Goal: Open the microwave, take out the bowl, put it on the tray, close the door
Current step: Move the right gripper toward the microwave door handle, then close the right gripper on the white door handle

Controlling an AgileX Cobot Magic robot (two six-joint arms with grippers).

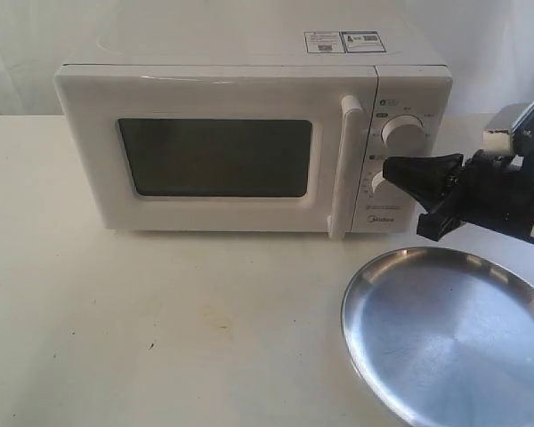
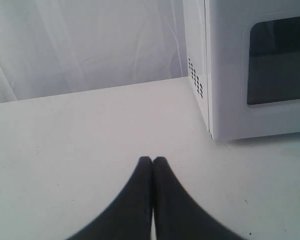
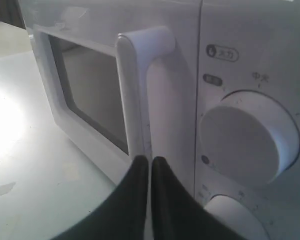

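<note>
The white microwave [image 1: 249, 133] stands at the back of the table with its door [image 1: 215, 156] shut. Its tall white bar handle [image 1: 347, 165] runs beside the two knobs [image 1: 400, 133]. My right gripper [image 1: 389, 169] is shut and empty, its tips in front of the lower knob, just right of the handle [image 3: 140, 95]. In the right wrist view the shut tips [image 3: 150, 160] sit close before the handle's lower part. The steel tray [image 1: 449, 334] lies at the front right, empty. My left gripper [image 2: 152, 160] is shut over bare table left of the microwave [image 2: 250, 65]. The bowl is hidden.
A white curtain [image 2: 85, 45] hangs behind the table. The white tabletop [image 1: 160, 320] stretches in front of the microwave and left of the tray. The right arm's black body [image 1: 498, 196] hovers above the tray's far edge.
</note>
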